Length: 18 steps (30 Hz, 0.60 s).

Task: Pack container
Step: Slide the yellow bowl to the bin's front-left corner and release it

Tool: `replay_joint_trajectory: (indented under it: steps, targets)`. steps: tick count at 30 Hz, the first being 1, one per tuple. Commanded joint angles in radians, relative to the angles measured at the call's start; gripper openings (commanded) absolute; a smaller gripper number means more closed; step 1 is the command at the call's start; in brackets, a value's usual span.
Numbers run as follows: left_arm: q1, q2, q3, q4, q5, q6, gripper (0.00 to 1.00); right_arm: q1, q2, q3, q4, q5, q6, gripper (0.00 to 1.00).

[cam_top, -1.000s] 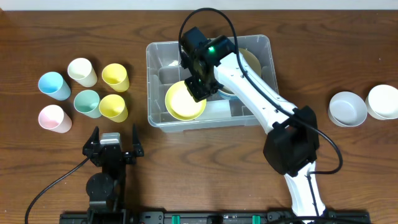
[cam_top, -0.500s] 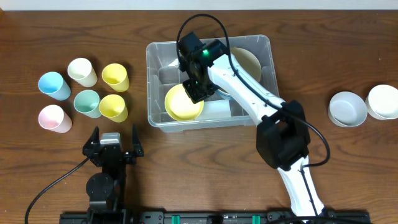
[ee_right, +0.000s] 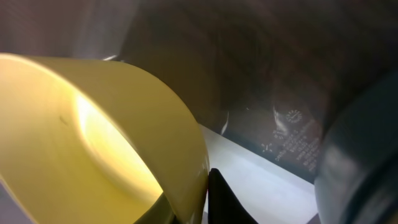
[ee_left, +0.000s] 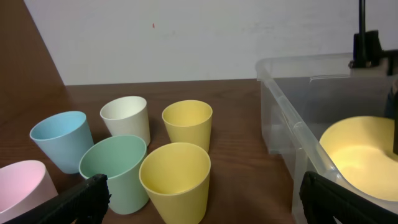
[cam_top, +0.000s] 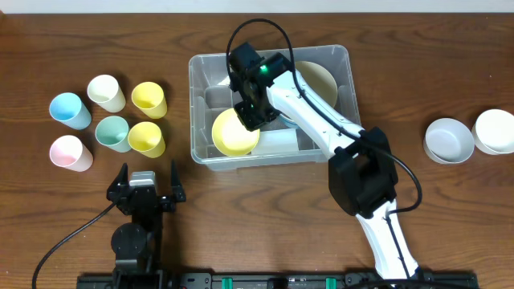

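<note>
The container [cam_top: 201,72] is a clear rectangular bin at the table's middle; its wall also shows in the left wrist view [ee_left: 292,124]. Inside its front left part lies a yellow bowl [cam_top: 229,136], tilted. My right gripper [cam_top: 250,116] reaches into the bin, shut on that bowl's rim; in the right wrist view the bowl's wall [ee_right: 93,124] sits pinched between the dark fingers of the gripper [ee_right: 202,180]. A beige bowl [cam_top: 321,80] rests in the bin's far right part. My left gripper [cam_top: 147,189] stands open near the front edge, holding nothing [ee_left: 205,199].
Several pastel cups stand left of the bin, among them a blue cup [cam_top: 68,110], a green cup [cam_top: 112,132] and a yellow cup [cam_top: 146,138]. Two white bowls [cam_top: 448,140] [cam_top: 494,131] sit at the far right. A grey-blue bowl [ee_right: 360,155] lies beside the yellow one.
My right gripper has carried the yellow bowl slightly left and lower inside the bin. The left arm has not moved.
</note>
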Motion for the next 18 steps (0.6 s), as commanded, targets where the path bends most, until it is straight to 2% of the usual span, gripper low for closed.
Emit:
replay_joint_trajectory:
  steps: [1,6,7,8,9,10,18]
  targets:
    - [0.005,-0.005,-0.023,-0.032,-0.023,0.017,0.98,0.005,0.019,0.016,0.003,0.007,-0.007,0.12]
    - [0.005,-0.005,-0.023,-0.032,-0.023,0.017,0.98,0.005,0.019,0.016,0.000,0.007,-0.008,0.15]
    - [0.005,-0.005,-0.023,-0.032,-0.023,0.017,0.98,0.005,0.019,0.016,-0.001,0.007,-0.008,0.20]
    - [0.005,-0.005,-0.023,-0.032,-0.023,0.017,0.98,0.005,0.019,0.016,-0.002,0.007,-0.007,0.33]
    - [0.005,-0.005,-0.023,-0.032,-0.023,0.017,0.98,0.005,0.019,0.016,-0.002,0.007,-0.007,0.41]
    - [0.005,-0.005,-0.023,-0.032,-0.023,0.017,0.98,0.005,0.019,0.016,-0.003,0.007,-0.007,0.44]
    - [0.005,-0.005,-0.023,-0.032,-0.023,0.017,0.98,-0.002,0.018,0.051,-0.040,0.006,-0.007,0.45]
